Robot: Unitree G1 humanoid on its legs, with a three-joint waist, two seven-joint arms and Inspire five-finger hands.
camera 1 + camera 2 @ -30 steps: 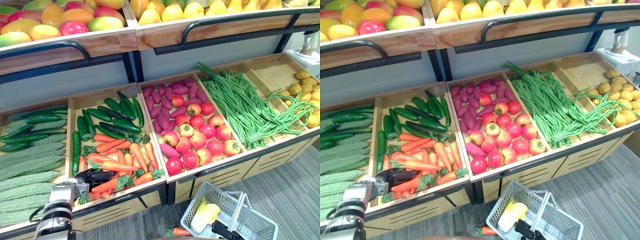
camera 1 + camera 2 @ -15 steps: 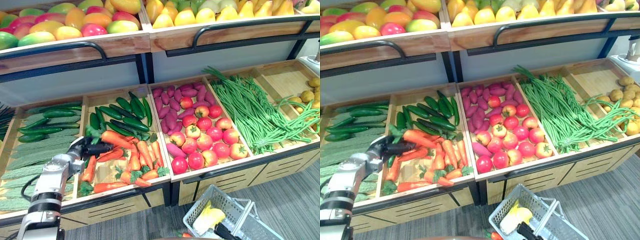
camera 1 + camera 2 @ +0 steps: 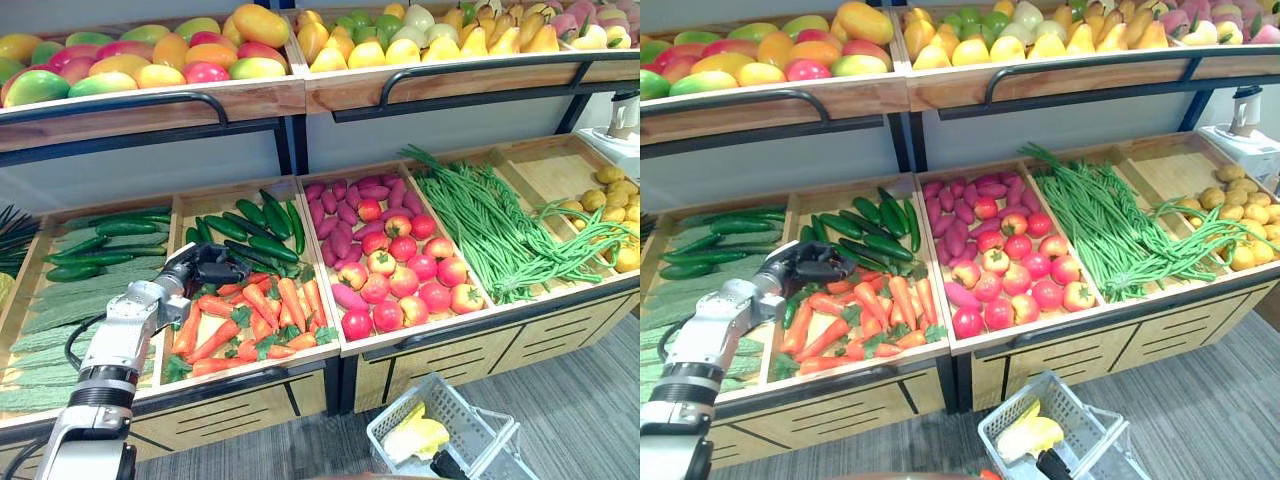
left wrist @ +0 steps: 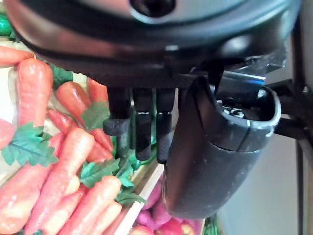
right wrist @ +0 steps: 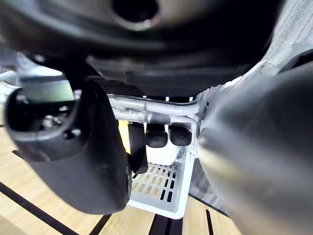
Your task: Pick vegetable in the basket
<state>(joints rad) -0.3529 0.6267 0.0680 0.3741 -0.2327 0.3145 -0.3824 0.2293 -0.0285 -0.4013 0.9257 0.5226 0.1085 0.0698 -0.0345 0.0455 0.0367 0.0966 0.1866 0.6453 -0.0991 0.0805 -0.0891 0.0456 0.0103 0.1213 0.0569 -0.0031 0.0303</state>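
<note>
Wooden produce stand (image 3: 250, 98) carries a lower row of bins: long beans (image 3: 480, 215), tomatoes (image 3: 400, 280), and one bin with cucumbers (image 3: 250, 225) at the back and carrots (image 3: 265, 310) in front. A grey lattice basket (image 3: 398, 410) hangs low before the stand over the floor (image 3: 580, 400), with a pale yellow vegetable (image 3: 415, 438) inside; the right hand (image 5: 171, 68) has its fingers (image 5: 156, 136) curled round the metal handle (image 5: 156, 110). The left hand (image 3: 205, 268) hovers over the carrots near the cucumbers, fingers (image 4: 143, 132) straight, thumb apart, gripping nothing.
</note>
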